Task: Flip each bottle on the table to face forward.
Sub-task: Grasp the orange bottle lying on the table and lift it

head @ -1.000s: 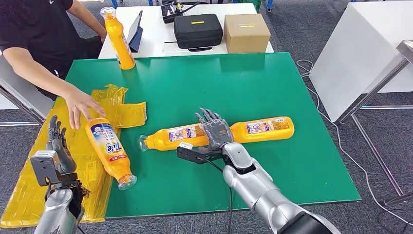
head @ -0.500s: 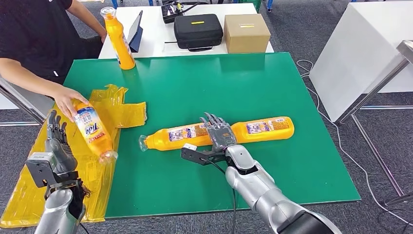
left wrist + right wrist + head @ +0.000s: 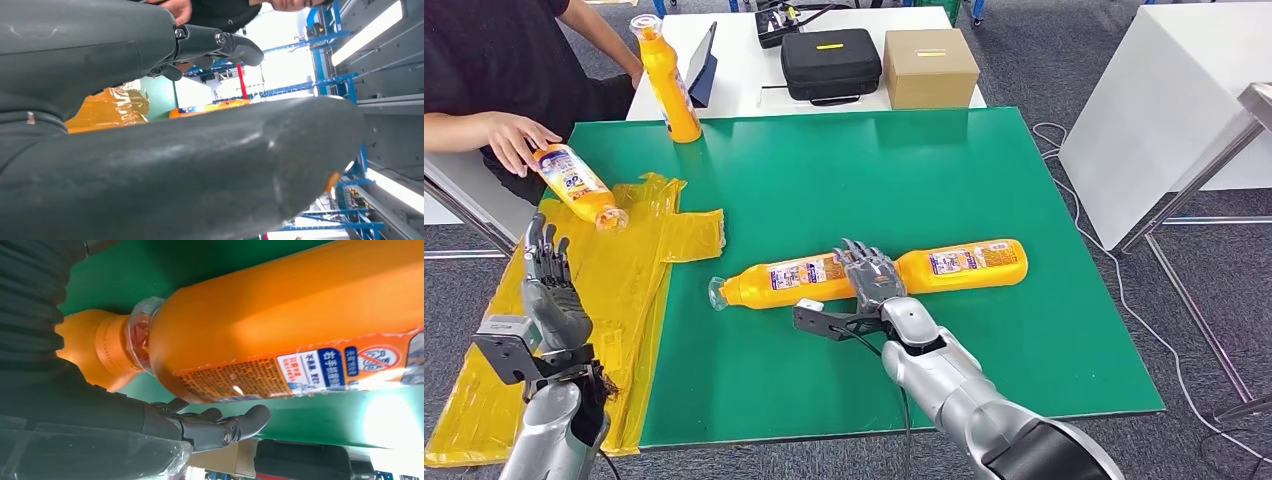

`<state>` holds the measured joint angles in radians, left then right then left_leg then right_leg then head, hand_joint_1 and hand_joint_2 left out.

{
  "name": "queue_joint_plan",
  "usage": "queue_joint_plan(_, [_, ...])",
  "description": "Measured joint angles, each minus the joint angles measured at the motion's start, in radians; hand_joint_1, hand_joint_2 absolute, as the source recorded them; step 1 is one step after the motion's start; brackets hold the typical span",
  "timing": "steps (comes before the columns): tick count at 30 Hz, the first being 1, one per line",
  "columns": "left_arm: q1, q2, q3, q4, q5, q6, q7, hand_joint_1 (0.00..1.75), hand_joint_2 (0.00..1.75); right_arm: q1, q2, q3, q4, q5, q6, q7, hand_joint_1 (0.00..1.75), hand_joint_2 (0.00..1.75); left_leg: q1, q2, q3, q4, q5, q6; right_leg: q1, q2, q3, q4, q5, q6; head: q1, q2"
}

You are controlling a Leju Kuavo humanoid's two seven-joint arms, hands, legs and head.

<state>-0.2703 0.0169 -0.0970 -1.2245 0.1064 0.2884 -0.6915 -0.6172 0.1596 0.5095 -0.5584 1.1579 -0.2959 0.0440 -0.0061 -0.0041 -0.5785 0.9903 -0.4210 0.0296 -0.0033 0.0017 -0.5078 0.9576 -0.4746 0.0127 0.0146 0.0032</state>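
Bottles: four total. Two lie end to end mid surface [image 3: 1024,330], left one [image 3: 774,280], right one [image 3: 964,264]; right robot hand [image 3: 871,272] rests over their junction, fingers spread, gripping nothing. One upright [image 3: 667,80] at far edge. Person's hand [image 3: 512,138] holds the fourth [image 3: 576,183] above yellow bag [image 3: 624,300]. Left robot hand [image 3: 551,290] open, empty.

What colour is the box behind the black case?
Plain brown cardboard box with a small yellow label on top, clearest in the head view.
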Motion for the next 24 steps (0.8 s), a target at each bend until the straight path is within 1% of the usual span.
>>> queue_joint_plan(4, [0.000,0.001,-0.018,-0.001,0.021,0.005,-0.007,0.00,0.00,-0.011,0.014,0.000,0.022,0.042,-0.007,0.032,0.00,1.75,0.000,0.000,0.000,0.000,0.000,0.000,0.000,0.000,0.000,0.000,0.000,0.000,0.000,0.000])
queue_joint_plan(7, [-0.003,0.002,-0.030,-0.002,0.038,0.003,-0.008,0.00,0.00,-0.020,0.023,0.001,0.039,0.107,-0.006,0.088,0.02,1.75,0.000,0.000,0.000,0.000,0.000,0.000,0.000,0.000,0.000,0.000,0.000,0.000,0.000,0.000])
queue_joint_plan(11, [-0.010,0.002,-0.048,-0.002,0.052,-0.008,-0.008,0.00,0.00,-0.025,0.028,0.007,0.065,0.182,0.000,0.136,1.72,1.75,0.000,0.000,0.000,0.000,0.000,0.000,0.000,0.000,0.000,0.000,0.000,0.000,0.000,0.000])
queue_joint_plan(16, [-0.015,0.000,-0.065,-0.002,0.063,-0.016,-0.008,0.00,0.00,-0.019,0.029,0.018,0.083,0.230,0.011,0.170,1.75,1.75,0.000,0.000,0.001,0.000,0.000,0.000,0.000,0.000,0.000,0.000,0.000,0.000,0.000,0.000])
queue_joint_plan(24, [-0.039,-0.006,-0.076,0.000,0.071,-0.025,0.000,0.00,0.00,-0.020,0.029,0.018,0.087,0.245,0.018,0.177,1.75,1.75,0.000,0.000,0.002,0.000,0.000,0.000,0.000,0.000,0.001,0.000,0.000,0.000,0.000,0.000])
